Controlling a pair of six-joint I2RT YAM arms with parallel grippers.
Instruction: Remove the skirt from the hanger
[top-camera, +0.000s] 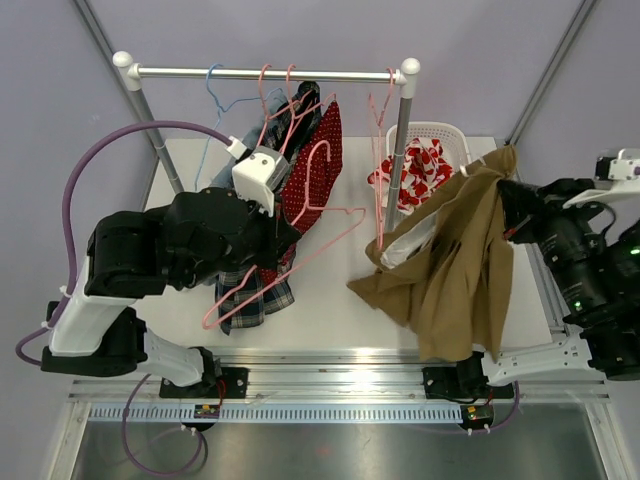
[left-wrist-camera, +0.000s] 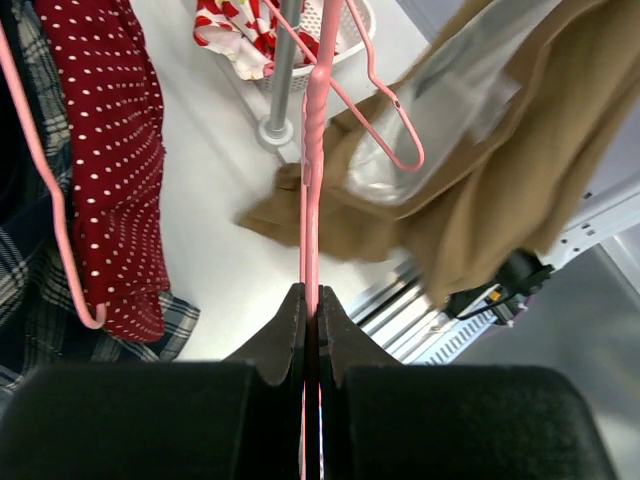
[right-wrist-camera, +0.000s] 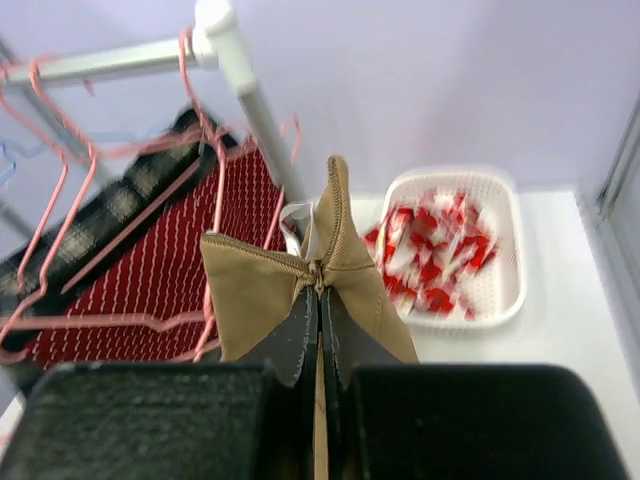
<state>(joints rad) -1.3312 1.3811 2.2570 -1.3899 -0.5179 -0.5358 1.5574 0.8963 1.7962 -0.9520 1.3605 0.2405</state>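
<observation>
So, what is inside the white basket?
Red and white cloth fills the basket. What lies under the cloth cannot be seen, and in the top view the rack post covers one edge.

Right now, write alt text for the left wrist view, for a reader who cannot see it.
Black fingers clamp shut on a pink hanger whose wire runs up the middle. A tan skirt drapes at right, a red dotted garment hangs at left, and a white basket sits behind.

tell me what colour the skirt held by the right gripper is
Plain tan, no pattern. The skirt shows best in the top external view.
</observation>
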